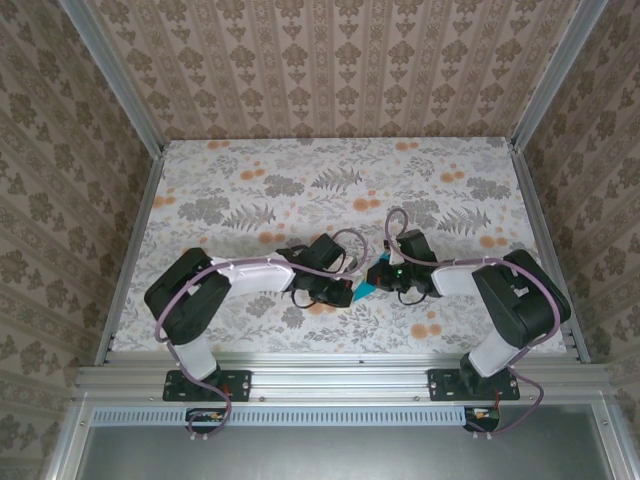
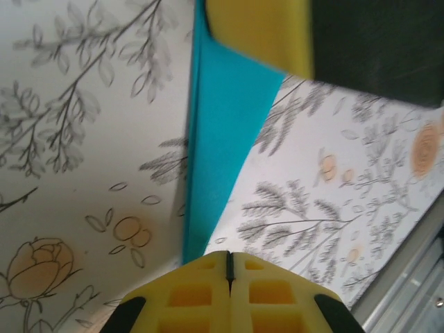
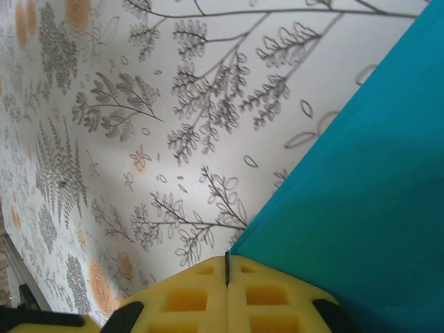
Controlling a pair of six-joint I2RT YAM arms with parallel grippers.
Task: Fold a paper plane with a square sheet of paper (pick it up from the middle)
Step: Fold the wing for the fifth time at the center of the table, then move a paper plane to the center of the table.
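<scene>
**Fig. Paper between two arms.** The paper (image 2: 216, 139) is between the two arms, near the front edge of the flowered table (image 1: 300, 180) and about midway between left and right. It appears to be lifted off the surface. The left pincer (image 2: 229, 262) is clenched beside one end of the sheet and the right pincer (image 3: 227, 263) on the opposite part, and no gap is showing between either pair of yellow fingers.

The step in hand is judged to be a fold being formed in the air. It is best done with both grips firm and the ends being brought together evenly, so that the edges are being matched before any pressing. An uneven pull is likely to skew or tear so thin a sheet.

The number of layers being pinched, and whether a crease is made, cannot be told. The sheet is being cut off in both wrist views and largely covered by the pincers from above.
</scene>
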